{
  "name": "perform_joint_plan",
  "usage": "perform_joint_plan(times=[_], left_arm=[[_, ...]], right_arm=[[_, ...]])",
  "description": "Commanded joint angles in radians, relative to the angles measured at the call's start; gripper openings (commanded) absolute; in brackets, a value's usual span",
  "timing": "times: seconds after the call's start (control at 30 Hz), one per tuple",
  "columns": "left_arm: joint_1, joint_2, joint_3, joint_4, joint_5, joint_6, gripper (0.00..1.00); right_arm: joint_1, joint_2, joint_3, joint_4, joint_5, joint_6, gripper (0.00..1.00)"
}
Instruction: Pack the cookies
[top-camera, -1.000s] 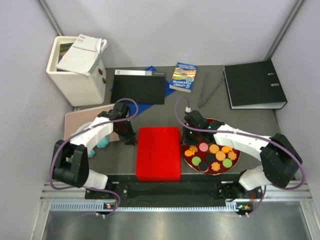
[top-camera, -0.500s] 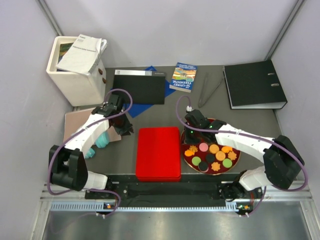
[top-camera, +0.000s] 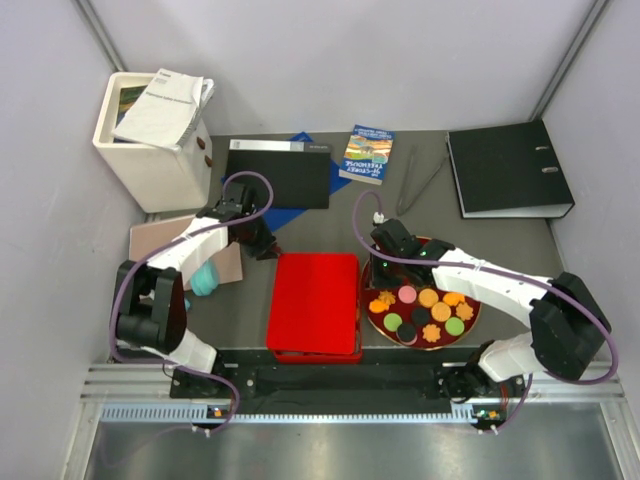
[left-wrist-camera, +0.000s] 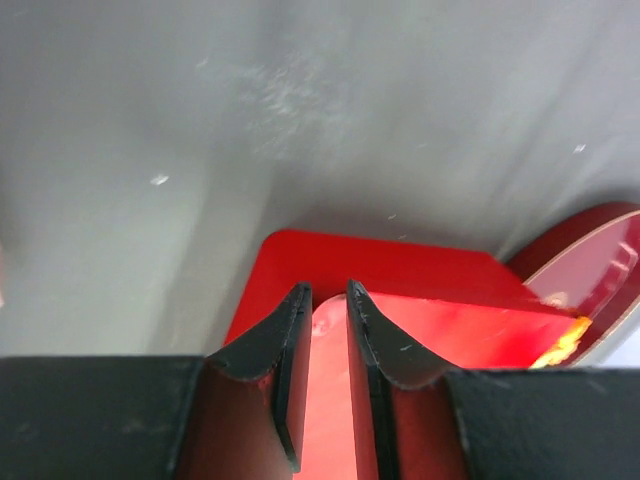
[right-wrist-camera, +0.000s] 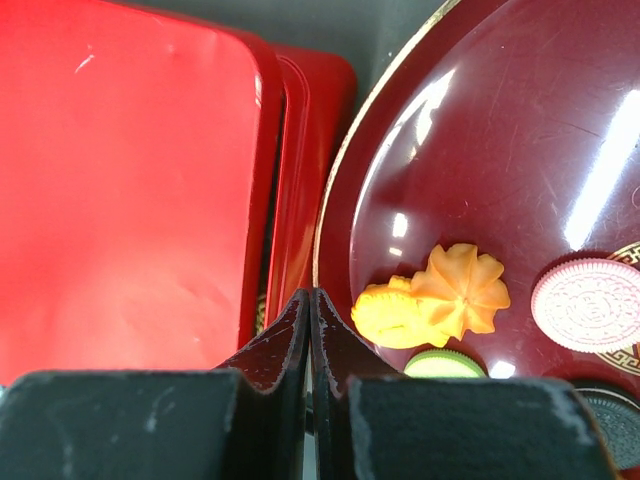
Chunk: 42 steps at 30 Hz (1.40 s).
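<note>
Red lid (right-wrist-camera: 130, 180) lay just left of the right claw (right-wrist-camera: 309, 300), whose fingers were pressed together on nothing. Its tips sat at the rim of the plate (right-wrist-camera: 480, 120), probably parked clear until the box opened. Just right of those tips and a little beyond, the cookies (right-wrist-camera: 460, 290) waited unpacked on the plate. Farther off, the left claw (left-wrist-camera: 325, 295) was only slightly parted, apparently nipping the lid's far corner to raise it, with grey worktop (left-wrist-camera: 300, 100) beyond.
</note>
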<state>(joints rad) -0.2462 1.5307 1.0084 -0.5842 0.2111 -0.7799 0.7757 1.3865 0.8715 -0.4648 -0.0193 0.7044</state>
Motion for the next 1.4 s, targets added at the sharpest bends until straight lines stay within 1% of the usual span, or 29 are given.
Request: perform_joint_plan(times=[0.0,0.3,0.57,0.77,1.03,1.13,1.37], left_arm=[[0.001,0.068,0.006,0.06,0.031,0.004,0.24],[-0.008,0.069,-0.03,0.078,0.065,0.008,0.24],[-0.025,0.037,-0.021,0.053,0.071,0.007,0.23],[-0.051,0.002,-0.03,0.034,0.08,-0.005,0.23],[-0.123,-0.035,-0.05,0.018,0.089,-0.016,0.23],[-0.125,-0.044,-0.057,0.012,0.086,-0.015,0.23],[-0.125,-0.047,-0.016,-0.016,0.08,0.01,0.24]], right_arm=[[0.0,-0.044,0.04,-0.005,0.016,-0.02,0.0],[0.0,-0.035,0.001,0.018,0.016,-0.011,0.0],[0.0,-0.069,0.037,0.049,0.047,0.001,0.0],[0.0,-0.081,0.076,0.035,0.064,0.001,0.0],[0.0,-0.076,0.067,0.034,0.059,0.012,0.0],[0.0,-0.076,0.07,0.029,0.064,0.012,0.0],[0.0,-0.095,0.083,0.0,0.093,0.007,0.0]])
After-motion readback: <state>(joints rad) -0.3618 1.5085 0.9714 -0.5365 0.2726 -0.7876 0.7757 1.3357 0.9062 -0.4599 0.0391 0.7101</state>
